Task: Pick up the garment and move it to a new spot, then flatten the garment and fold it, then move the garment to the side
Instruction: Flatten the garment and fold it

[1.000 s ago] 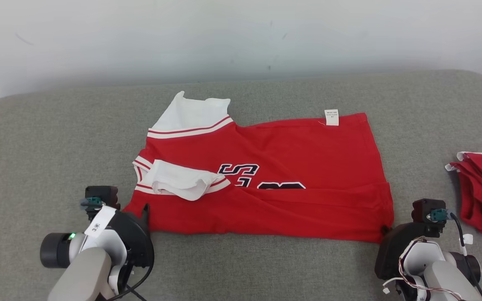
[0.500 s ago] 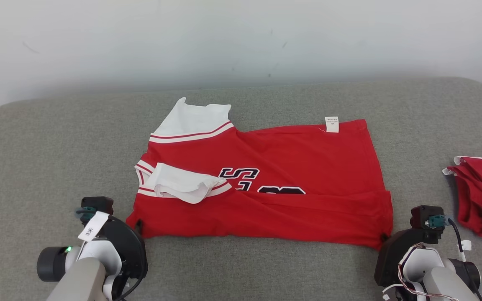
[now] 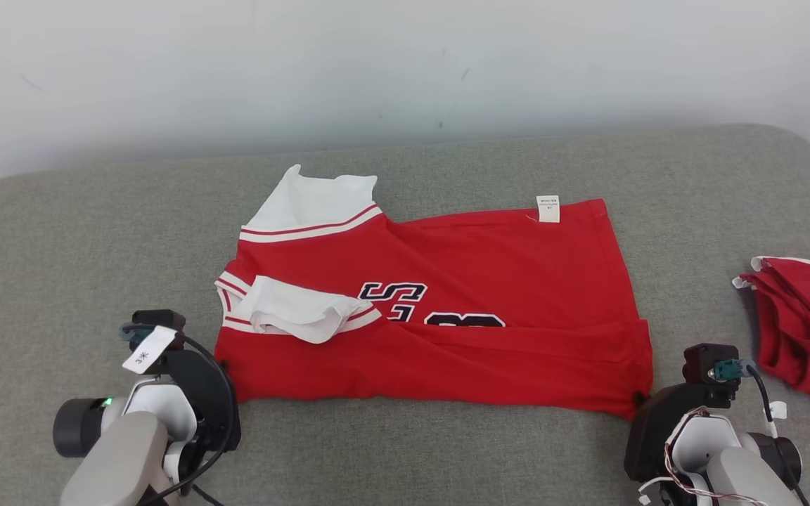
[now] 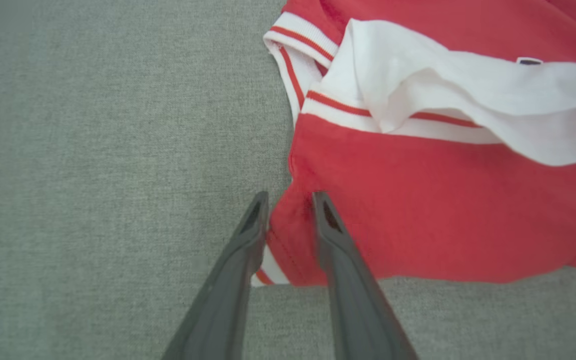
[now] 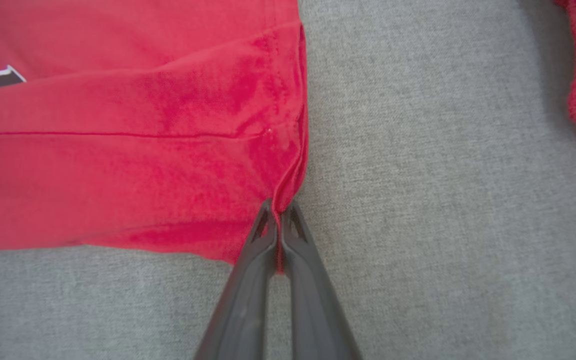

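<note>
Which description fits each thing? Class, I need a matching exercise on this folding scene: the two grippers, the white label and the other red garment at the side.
Things:
1. left gripper
2. right gripper
3. white label
4. second red garment

Descriptions:
A. at the far edge of the jersey
B. shut on a jersey corner
C. lying apart from the jersey, on the right
D. fingers apart, astride a jersey corner

Pairs: 1-D, 2-B, 3-A, 4-C.

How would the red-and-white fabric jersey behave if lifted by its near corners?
Likely floppy: the red-and-white fabric jersey lies folded over itself, one white sleeve crumpled. Probably light: its corner bunches thinly in the right claw.
</note>
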